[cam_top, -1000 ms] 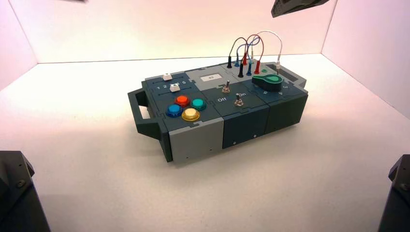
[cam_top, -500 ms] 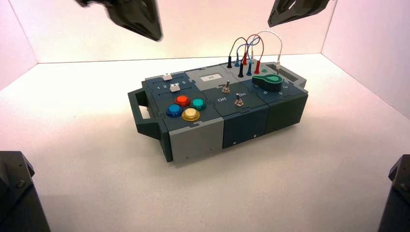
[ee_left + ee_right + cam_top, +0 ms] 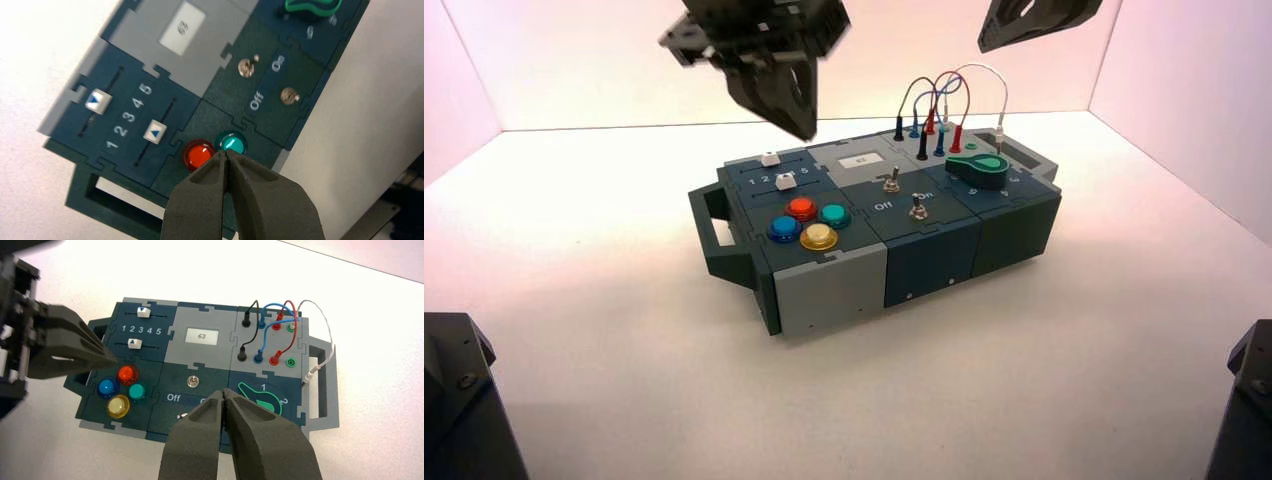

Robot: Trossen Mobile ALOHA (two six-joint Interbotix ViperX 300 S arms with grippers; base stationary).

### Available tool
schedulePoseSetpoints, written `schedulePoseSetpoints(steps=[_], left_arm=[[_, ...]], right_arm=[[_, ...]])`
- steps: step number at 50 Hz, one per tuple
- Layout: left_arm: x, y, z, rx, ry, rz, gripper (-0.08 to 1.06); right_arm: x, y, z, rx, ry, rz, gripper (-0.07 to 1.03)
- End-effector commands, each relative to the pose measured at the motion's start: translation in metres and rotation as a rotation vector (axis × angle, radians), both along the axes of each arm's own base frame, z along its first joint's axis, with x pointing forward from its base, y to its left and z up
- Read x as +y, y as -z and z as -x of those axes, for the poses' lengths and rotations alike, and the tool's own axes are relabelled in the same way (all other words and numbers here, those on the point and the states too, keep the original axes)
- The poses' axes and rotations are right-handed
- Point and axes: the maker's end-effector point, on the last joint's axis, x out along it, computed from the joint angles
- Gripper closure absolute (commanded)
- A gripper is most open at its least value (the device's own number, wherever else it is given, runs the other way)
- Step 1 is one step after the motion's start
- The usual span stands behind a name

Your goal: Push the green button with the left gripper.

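Note:
The green button (image 3: 834, 214) is a small teal dome on the box's near left part, beside the red button (image 3: 801, 208), the blue button (image 3: 784, 228) and the yellow button (image 3: 818, 237). My left gripper (image 3: 805, 128) hangs in the air above and behind the sliders, well clear of the box top. In the left wrist view its fingers are shut with nothing between them, and the left gripper (image 3: 226, 154) tip points just short of the green button (image 3: 231, 143), beside the red button (image 3: 199, 154). My right gripper (image 3: 223, 392) is shut and empty, held high at the back right (image 3: 1034, 20).
The box (image 3: 834, 290) also bears two white sliders (image 3: 155, 132) numbered 1 to 5, a grey display (image 3: 202, 336) reading 63, two toggle switches (image 3: 246, 67) marked Off and On, a dark green knob (image 3: 982, 168) and plugged wires (image 3: 934, 100). Black arm bases (image 3: 454, 400) stand at both near corners.
The left gripper has come in from the upper left and moved right and down toward the box's button end. The right gripper and the box have stayed put.

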Motion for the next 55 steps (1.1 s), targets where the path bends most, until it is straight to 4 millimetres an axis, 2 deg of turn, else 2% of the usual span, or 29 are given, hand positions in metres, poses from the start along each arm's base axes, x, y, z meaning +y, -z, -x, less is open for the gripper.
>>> schedulePoseSetpoints(steps=[1, 13, 31, 40, 55], left_arm=[[-0.007, -0.009, -0.005, -0.028, 0.011, 0.02, 1.01], [-0.007, -0.006, -0.004, -0.017, 0.021, 0.006, 1.01], [-0.03, 0.002, 0.008, -0.001, 0.09, -0.008, 1.01], [-0.025, 0.016, 0.015, 0.031, 0.096, -0.038, 1.01], [-0.023, 0.03, 0.016, 0.053, 0.105, -0.071, 1.01]], right_arm=[[0.0, -0.008, -0.005, -0.024, 0.006, -0.011, 0.98], [-0.003, -0.005, -0.005, -0.014, 0.017, -0.006, 0.98], [-0.004, -0.005, -0.005, -0.014, 0.02, -0.007, 0.98], [-0.004, -0.004, -0.004, -0.011, 0.018, -0.005, 0.98], [-0.004, -0.007, -0.004, -0.017, 0.019, -0.01, 0.98]])
